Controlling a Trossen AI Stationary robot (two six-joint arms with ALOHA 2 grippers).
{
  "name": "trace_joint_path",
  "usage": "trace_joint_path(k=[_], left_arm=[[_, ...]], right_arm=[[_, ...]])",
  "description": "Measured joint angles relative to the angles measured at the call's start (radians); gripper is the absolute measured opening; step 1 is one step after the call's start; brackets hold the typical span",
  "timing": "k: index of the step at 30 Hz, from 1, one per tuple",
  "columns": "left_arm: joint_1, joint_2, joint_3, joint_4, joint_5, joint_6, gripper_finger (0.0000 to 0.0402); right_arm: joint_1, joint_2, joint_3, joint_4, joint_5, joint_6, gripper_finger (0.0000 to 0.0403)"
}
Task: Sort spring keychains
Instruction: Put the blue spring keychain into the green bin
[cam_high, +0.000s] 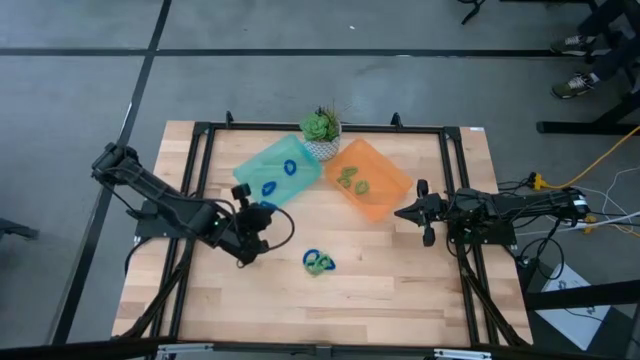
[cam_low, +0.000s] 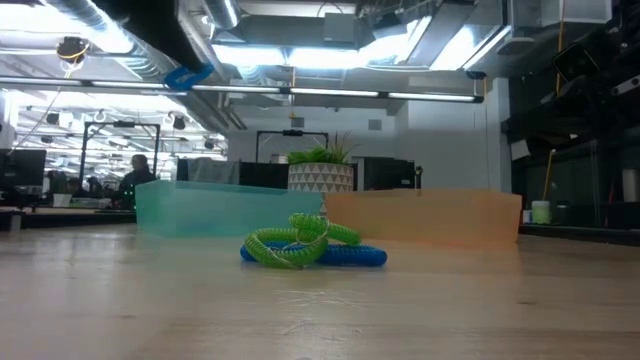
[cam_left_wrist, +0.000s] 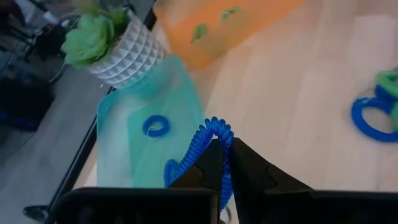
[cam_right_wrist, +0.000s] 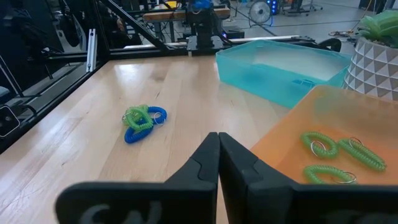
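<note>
Left wrist view shows the left gripper (cam_left_wrist: 221, 149) clenched on a blue spring keychain (cam_left_wrist: 208, 140) at the teal tray (cam_high: 262, 160)'s 6 o'clock edge, so delivery is underway and should need release over it; the right gripper (cam_high: 403, 213) waits closed

You've got grey floor (cam_high: 90, 90) w/ dark tape line at 10 o'clock; ceiling strip lights (cam_low: 300, 55) overhead.

Green keychain (cam_low: 290, 244) tangled atop blue keychain (cam_low: 355, 256), before two trays.
</note>
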Motion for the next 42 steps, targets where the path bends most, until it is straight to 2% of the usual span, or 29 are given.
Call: trace_joint_path(k=[9,20,31,37,42], left_arm=[[0.074,0.000,0.000,0.000,-0.068,-0.023,0.0013],[0.232,0.000,0.000,-0.044,-0.094,-0.021,0.0013],[0.418,0.000,0.000,-0.055,-0.015,0.061,0.0013],[0.500,0.000,0.000,-0.053,-0.010,0.110,0.0013],[0.555,0.000,0.000,-0.050,0.033,0.164,0.0013]], right_arm=[[0.000,0.000,0.000,0.000,0.000,0.000,0.0007],[0.000,0.000,0.000,0.000,0.000,0.000,0.0007],[0.000,0.000,0.000,0.000,0.000,0.000,0.0007],[0.000,0.000,0.000,0.000,0.000,0.000,0.0007],[0.000,0.000,0.000,0.000,0.000,0.000,0.0007]])
